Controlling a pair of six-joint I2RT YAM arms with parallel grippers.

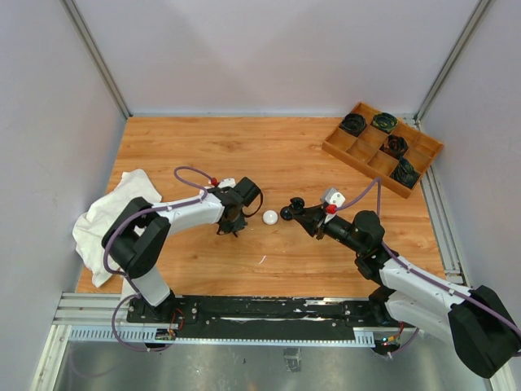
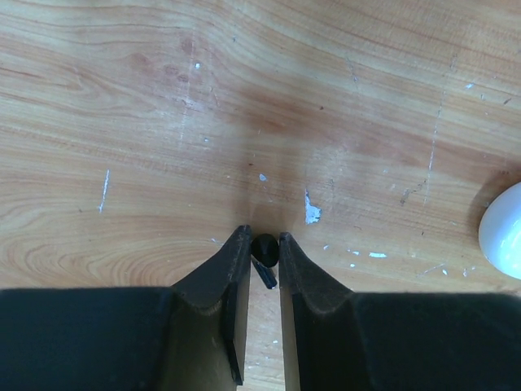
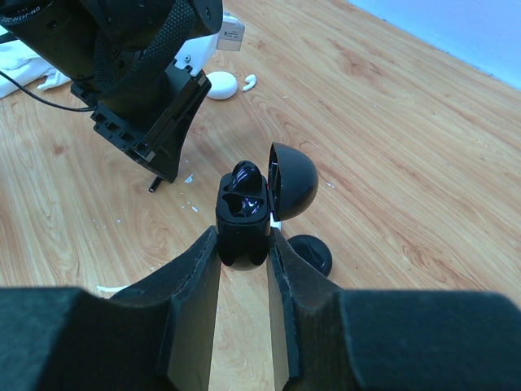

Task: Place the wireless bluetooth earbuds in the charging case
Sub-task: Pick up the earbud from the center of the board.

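A black earbud lies on the wooden table, head up and stem pointing to the front. My left gripper is shut on its head, one fingertip against each side. My right gripper is shut on the black charging case, held upright above the table with its round lid swung open. One black earbud sits in the case's far socket. The near socket looks hollow. A white earbud lies on the table beside a white puck.
A black round puck lies on the table just left of the held case. The white puck is close to the right of my left fingers. A wooden compartment tray with black items stands far right. A white cloth is at the left edge.
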